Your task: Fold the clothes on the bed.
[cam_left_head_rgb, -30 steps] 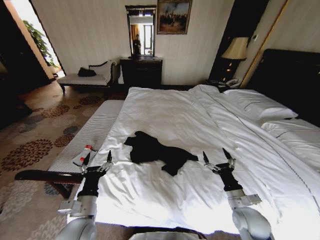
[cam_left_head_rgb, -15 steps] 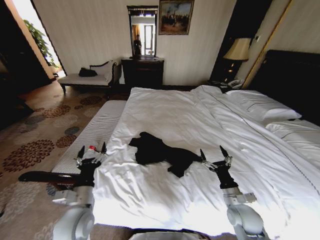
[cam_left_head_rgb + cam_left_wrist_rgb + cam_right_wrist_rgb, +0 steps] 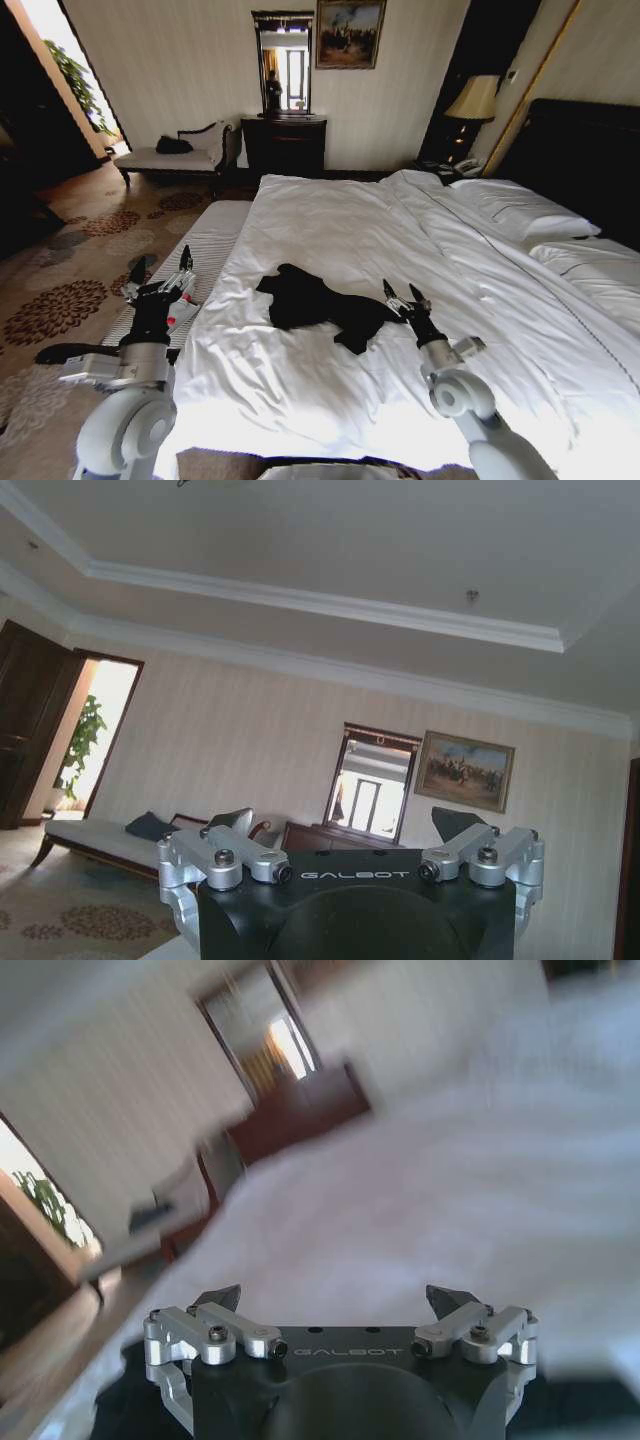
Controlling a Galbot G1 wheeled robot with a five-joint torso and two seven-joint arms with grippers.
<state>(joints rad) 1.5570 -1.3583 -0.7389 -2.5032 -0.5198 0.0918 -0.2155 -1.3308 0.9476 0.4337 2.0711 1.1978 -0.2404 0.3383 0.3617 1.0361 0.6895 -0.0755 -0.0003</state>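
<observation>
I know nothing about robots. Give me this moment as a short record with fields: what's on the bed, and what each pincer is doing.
Garment: black T-shirt, crumpled and unfolded on the bed
Right pincer: open, at the shirt's near right edge, holding nothing
Left pincer: open, raised over the striped bench beside the bed, away from the shirt
Other item: small white bottle on the bench, under the left pincer
Folding: not begun

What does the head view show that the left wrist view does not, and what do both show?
The head view alone shows the black T-shirt crumpled on the bed, the right claw open at its edge, and the striped bench. The left wrist view alone shows the ceiling moulding. Both show the open left claw, the mirror and the painting.
</observation>
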